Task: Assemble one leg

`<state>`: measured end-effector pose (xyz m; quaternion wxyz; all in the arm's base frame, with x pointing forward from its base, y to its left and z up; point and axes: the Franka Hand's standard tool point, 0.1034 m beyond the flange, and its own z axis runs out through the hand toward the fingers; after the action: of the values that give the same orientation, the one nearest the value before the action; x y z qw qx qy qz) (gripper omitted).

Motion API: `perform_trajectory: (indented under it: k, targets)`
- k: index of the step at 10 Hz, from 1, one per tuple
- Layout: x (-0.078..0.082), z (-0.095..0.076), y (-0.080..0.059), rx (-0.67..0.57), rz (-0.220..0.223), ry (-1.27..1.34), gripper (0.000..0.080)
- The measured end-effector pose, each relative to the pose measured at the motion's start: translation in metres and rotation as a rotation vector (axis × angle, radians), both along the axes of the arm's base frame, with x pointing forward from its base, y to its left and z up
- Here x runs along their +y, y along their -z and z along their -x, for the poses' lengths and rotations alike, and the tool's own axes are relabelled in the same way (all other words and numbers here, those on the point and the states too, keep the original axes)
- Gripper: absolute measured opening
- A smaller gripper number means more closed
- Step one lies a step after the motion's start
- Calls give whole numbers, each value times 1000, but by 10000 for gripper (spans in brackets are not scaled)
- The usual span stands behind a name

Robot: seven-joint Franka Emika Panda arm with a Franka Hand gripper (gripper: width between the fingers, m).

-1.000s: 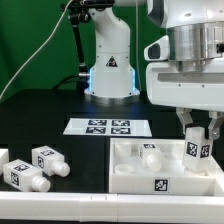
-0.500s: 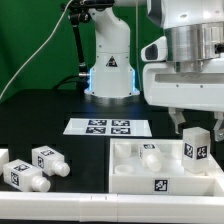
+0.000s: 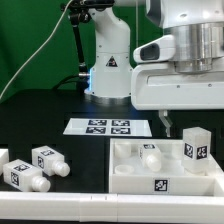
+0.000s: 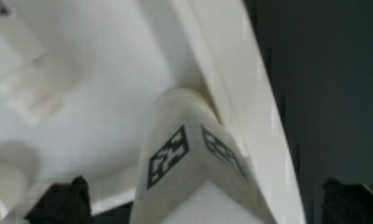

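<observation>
A leg point(image 3: 197, 147), a small white block with black-and-white tags, stands upright in the near right corner of the white tray point(image 3: 132, 181). My gripper point(image 3: 179, 119) hangs open just above it, shifted a little toward the exterior view's left, and holds nothing. In the wrist view the leg point(image 4: 193, 150) rises between my two dark fingertips point(image 4: 67, 200), which stand well apart from it on either side. Another white peg-like part point(image 3: 150, 156) lies inside the tray.
Three more tagged legs point(image 3: 47, 161) lie loose on the black table at the exterior view's left. The marker board point(image 3: 106, 126) lies behind the tray. The arm's white base point(image 3: 110, 70) stands at the back.
My gripper opened off the leg. The leg stays standing in the tray corner.
</observation>
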<state>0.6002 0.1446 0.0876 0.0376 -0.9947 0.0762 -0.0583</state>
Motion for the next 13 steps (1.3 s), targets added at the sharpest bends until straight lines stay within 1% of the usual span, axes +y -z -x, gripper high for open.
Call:
perform_trajectory:
  k: [3,5,6,7,8,9,10,12,13]
  targets:
    - [1,-8,-4,-14,73,-356,649]
    - [-1,-9,-1,-21,94,-526,649]
    - [-1,-9,-1,-23,96,-554,647]
    - [-1,-9,-1,-22,93,-542,485]
    - [-1,-9,0,-21,93,-542,485]
    - [-1,-9,0,-21,93,-542,334]
    - [-1,-9,0,-21,93,-540,281]
    - [-1,-9,0,-19,88,-511,281]
    - [-1,-9,0,-17,74,-400,281]
